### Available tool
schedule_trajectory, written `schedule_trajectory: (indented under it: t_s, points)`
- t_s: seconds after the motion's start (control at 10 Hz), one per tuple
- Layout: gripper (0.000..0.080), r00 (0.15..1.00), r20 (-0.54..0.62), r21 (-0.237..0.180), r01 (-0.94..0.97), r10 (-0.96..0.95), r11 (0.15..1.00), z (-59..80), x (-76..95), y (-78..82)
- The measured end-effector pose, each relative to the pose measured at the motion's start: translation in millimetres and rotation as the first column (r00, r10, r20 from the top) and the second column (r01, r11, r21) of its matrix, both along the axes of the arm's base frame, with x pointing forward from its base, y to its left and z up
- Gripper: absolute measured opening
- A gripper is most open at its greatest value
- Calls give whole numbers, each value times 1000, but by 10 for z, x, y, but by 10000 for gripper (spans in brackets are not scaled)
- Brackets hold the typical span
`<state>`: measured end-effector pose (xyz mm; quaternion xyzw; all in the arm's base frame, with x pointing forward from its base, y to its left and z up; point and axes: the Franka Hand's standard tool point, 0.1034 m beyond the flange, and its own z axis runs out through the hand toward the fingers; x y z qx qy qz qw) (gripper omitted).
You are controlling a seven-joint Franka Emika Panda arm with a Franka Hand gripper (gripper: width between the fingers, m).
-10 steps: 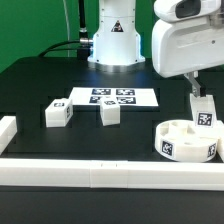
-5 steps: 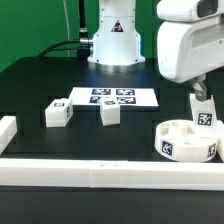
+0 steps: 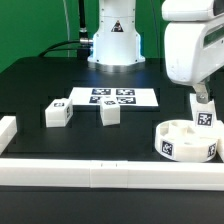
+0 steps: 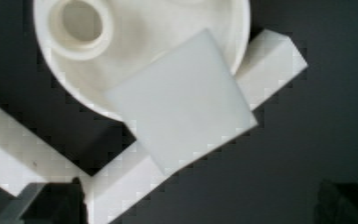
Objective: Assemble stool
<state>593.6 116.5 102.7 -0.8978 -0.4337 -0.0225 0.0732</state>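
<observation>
Stool seat (image 3: 180,141): one. Legs (image 3: 57,114): three, two loose.

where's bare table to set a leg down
Widest bare patch: table between the loose legs and the front rail. Also the far corner, to the exterior view's left of the marker board. Crowded around the seat and the upright leg beside it.

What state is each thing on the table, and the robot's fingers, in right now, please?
Fingers: open, holding nothing, just above the upright leg.
Seat: lying flat on the table, at the exterior view's right.
Upright leg: standing on end at the seat's far edge, not gripped; whether it is fixed in cannot be told.
Left loose leg: resting on the table, unattached.
Right loose leg: resting on the table, unattached.
</observation>
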Motion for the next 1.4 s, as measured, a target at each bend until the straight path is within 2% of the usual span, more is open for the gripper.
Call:
schedule_trajectory:
  t_s: [0.2,0.8,1.0,1.1,1.2,1.3,1.4]
  points:
    - [649,992,20,-9,-126,126,992,-52,-21,-7]
    - [649,993,30,-14,-114,114,993,-255,-106,-44]
    - [649,994,29,-14,-109,109,994,-255,-104,-64]
    - [536,994,28,-14,-108,108,994,-255,-104,-71]
    - [536,994,28,-14,-106,107,994,-256,-102,-81]
    - [349,994,29,-14,-106,106,994,-255,-101,-81]
    - [343,994,29,-14,-105,106,994,-254,-100,-81]
